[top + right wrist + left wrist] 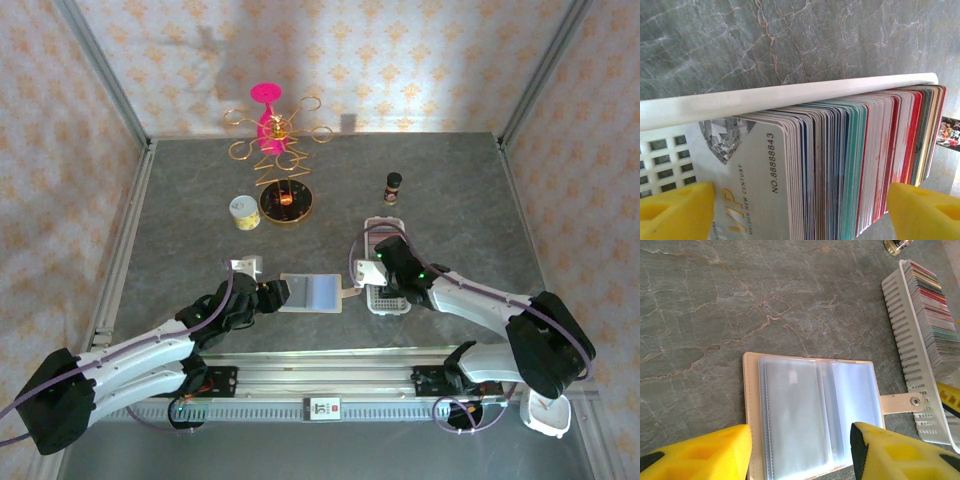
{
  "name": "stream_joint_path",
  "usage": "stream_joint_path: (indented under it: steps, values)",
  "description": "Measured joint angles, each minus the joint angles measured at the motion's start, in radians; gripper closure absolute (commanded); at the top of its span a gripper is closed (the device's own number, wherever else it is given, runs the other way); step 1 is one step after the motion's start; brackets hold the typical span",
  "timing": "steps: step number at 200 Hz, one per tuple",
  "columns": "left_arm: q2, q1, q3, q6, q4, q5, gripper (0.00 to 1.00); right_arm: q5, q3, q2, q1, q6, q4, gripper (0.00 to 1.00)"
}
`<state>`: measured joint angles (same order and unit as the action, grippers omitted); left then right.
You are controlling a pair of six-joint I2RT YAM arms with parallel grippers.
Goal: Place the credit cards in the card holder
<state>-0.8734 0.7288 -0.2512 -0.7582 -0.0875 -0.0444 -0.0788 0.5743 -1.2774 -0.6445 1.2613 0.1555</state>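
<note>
Currently the credit cards (840, 150) stand between the fingers of the spread right claw (800, 202), inside the white tray (790, 95).

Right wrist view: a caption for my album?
Open right hand straddling a packed row of credit cards standing in a white tray.

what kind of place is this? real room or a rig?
Most likely a staged robot test cell, not a real room: wallpaper-print panels set in an aluminium frame, a stone-look table, and mismatched props such as a gold wire stand.
</note>
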Motion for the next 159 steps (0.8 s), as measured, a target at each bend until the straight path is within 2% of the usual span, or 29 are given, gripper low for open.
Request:
stream_joint_path:
  steps: [13, 47, 67, 159]
  values:
    - [0.000, 0.000, 0.000, 0.000, 0.000, 0.000, 0.44, 0.000, 0.000, 0.000, 0.000, 0.000, 0.003, 0.15]
    - [0.000, 0.000, 0.000, 0.000, 0.000, 0.000, 0.44, 0.013, 0.002, 0.003, 0.000, 0.002, 0.019, 0.24]
    - [0.000, 0.000, 0.000, 0.000, 0.000, 0.000, 0.44, 0.023, 0.003, 0.014, 0.000, 0.000, 0.030, 0.33]
    - [-0.019, 0.000, 0.000, -0.001, -0.013, 0.000, 0.45, 0.034, 0.004, 0.033, 0.000, 0.006, 0.048, 0.60]
